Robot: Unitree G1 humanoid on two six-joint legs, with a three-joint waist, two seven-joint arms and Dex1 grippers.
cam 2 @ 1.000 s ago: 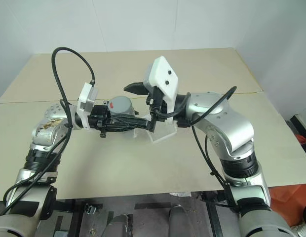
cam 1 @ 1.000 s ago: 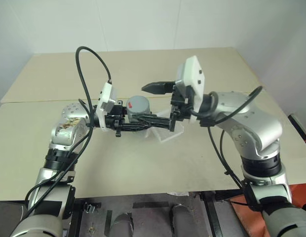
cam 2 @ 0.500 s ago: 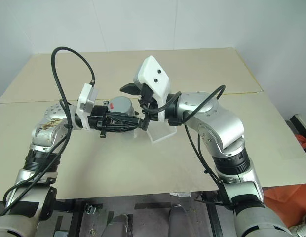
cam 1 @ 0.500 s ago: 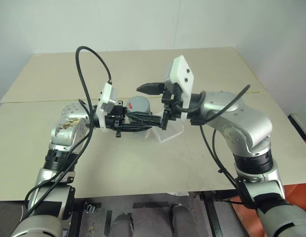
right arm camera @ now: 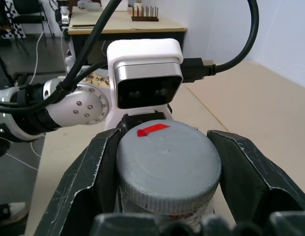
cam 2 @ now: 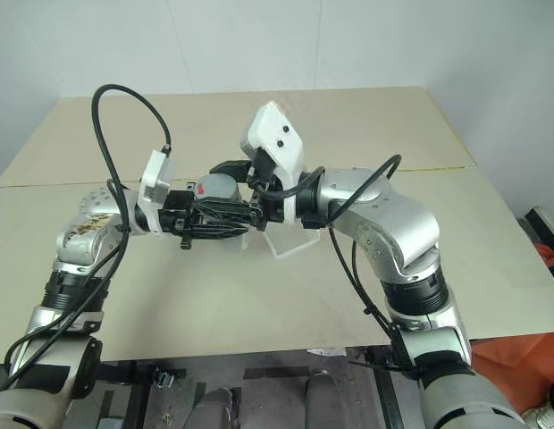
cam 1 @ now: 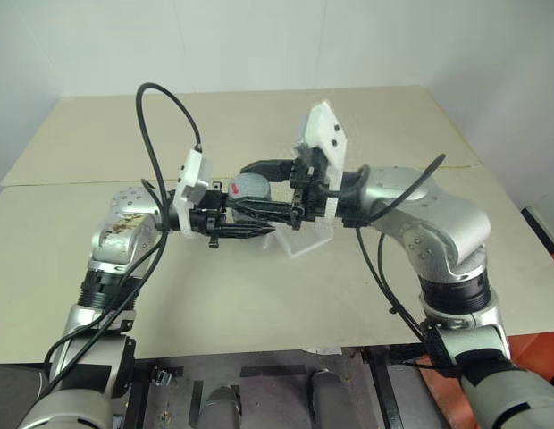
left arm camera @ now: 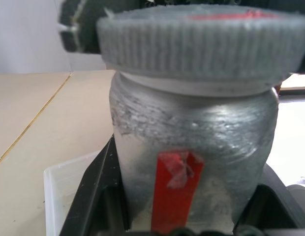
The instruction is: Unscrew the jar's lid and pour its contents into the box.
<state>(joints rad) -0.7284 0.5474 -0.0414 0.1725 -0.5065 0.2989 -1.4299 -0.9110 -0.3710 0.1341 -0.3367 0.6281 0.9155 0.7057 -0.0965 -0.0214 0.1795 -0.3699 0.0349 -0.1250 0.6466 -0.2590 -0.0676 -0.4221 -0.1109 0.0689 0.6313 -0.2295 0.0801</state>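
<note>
Beige table [cam 1: 98, 143] carries the box [cam 1: 306, 239]; above it the left tool [cam 1: 259, 223] clamps the jar [left arm camera: 192, 147], while the right tool [cam 1: 275, 189] seems clamped on the lid [right arm camera: 167, 157]. Unscrewing begins: next, twist the lid.

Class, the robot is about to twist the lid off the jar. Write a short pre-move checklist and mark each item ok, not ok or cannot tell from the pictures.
1. Left gripper shut on the jar: ok.
2. Right gripper closed around the lid: ok.
3. Lid seated on the jar: ok.
4. Jar upright: ok.
5. Box on the table beneath the jar: ok.
6. Contents inside the jar: cannot tell.
</note>
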